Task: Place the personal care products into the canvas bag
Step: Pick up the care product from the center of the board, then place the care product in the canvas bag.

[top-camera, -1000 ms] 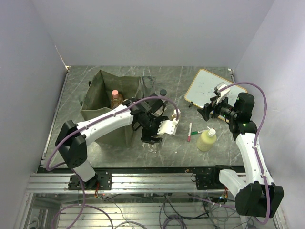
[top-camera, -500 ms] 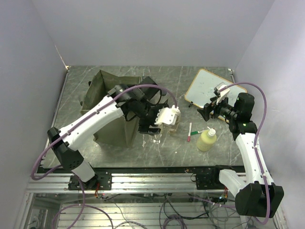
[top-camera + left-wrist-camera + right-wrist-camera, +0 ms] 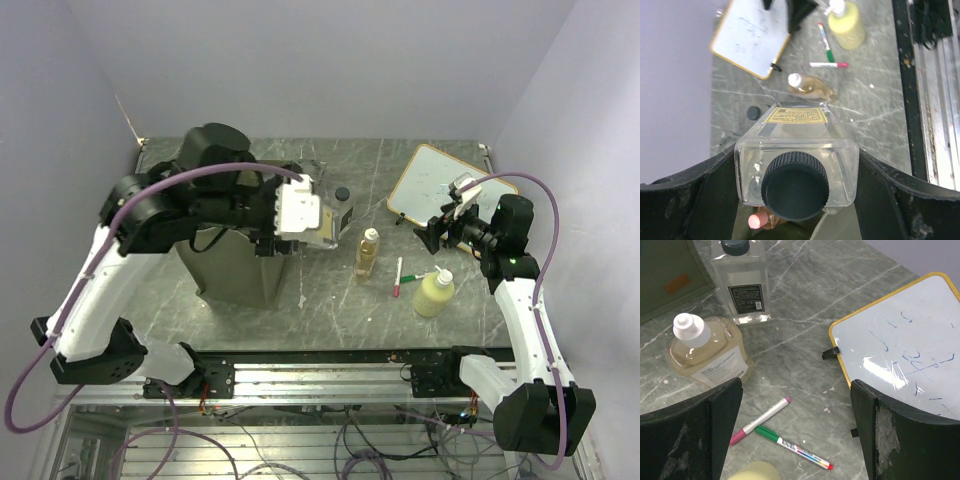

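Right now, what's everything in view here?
canvas bag: one, olive green, left side
held clear bottle: one, black cap, above the bag
standing clear bottle: one, black cap, beside the bag
pink-capped bottle: one, in the bag
amber bottle: one, white cap, centre
markers: two, red and green, centre-right
yellow bottle: one, pale, right of the markers
whiteboard: one, white, far right
left gripper: black, shut on the held clear bottle
right gripper: black, open, by the whiteboard

Your left arm (image 3: 88,272) and right arm (image 3: 528,318): white links, black joints | purple cable (image 3: 520,177) loops along each | your left gripper (image 3: 797,182) and right gripper (image 3: 797,432): broad black fingers (image 3: 687,435) (the right pair scuffed grey) | white block (image 3: 298,210) at your left wrist
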`<move>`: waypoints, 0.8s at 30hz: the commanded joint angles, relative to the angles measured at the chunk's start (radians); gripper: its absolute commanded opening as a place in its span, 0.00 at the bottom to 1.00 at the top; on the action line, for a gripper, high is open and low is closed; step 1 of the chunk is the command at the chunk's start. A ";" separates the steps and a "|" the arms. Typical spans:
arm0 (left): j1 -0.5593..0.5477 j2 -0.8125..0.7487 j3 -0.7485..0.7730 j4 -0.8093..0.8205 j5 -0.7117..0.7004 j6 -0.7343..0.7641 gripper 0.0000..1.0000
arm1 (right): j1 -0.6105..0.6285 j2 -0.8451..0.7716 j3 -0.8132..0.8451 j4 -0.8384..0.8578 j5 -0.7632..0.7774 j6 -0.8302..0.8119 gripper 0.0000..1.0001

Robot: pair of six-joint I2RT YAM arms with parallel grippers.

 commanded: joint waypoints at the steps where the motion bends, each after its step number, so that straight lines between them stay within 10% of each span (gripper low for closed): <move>1: 0.059 -0.041 0.120 0.161 -0.040 -0.080 0.07 | -0.009 0.005 -0.008 0.007 0.008 -0.011 0.89; 11: 0.336 -0.025 0.227 0.186 -0.034 -0.196 0.07 | -0.009 -0.007 -0.007 0.006 0.002 -0.012 0.89; 24: 0.398 -0.022 0.023 0.087 -0.205 -0.102 0.07 | -0.010 -0.013 -0.004 -0.002 -0.017 -0.014 0.89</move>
